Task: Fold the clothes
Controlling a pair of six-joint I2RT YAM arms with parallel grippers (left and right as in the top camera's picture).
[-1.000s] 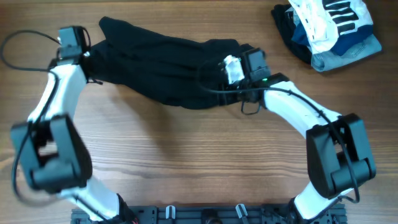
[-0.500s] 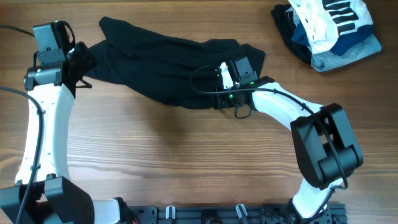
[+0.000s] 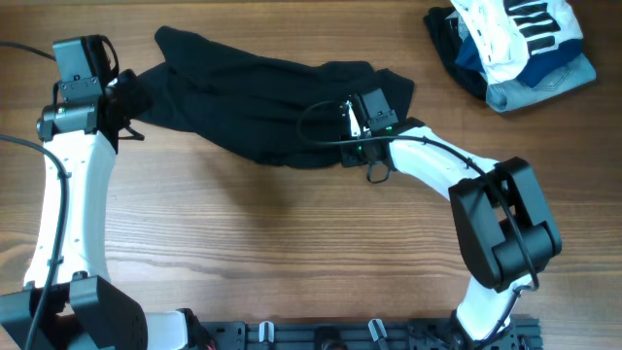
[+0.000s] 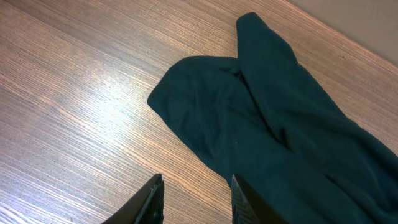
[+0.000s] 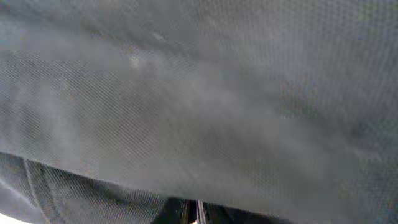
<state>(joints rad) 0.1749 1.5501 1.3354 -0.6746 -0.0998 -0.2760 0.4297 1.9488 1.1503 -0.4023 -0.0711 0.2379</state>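
Note:
The clothes [image 3: 262, 102], one limp black garment, lie crumpled across the far half of the wooden table. My left gripper [image 3: 129, 101] hovers at the garment's left end. In the left wrist view this gripper [image 4: 198, 186] stands open over bare wood, and its right finger [image 4: 241, 200] is at the edge of the dark cloth [image 4: 280, 124]. My right gripper [image 3: 348, 122] is down on the garment's right part. Black fabric [image 5: 199, 93] fills the right wrist view, close and blurred. There the right gripper [image 5: 196, 214] shows at the bottom edge, its fingers pressed together on the cloth.
A heap of other clothing sits at the far right corner: a white striped garment [image 3: 515, 27] on top of a light-blue denim piece [image 3: 544, 83]. A black rail [image 3: 330, 335] runs along the table's near edge, between the two arm bases.
My left arm has swung left, and its gripper has opened. My right gripper has moved a little left on the garment and shut.

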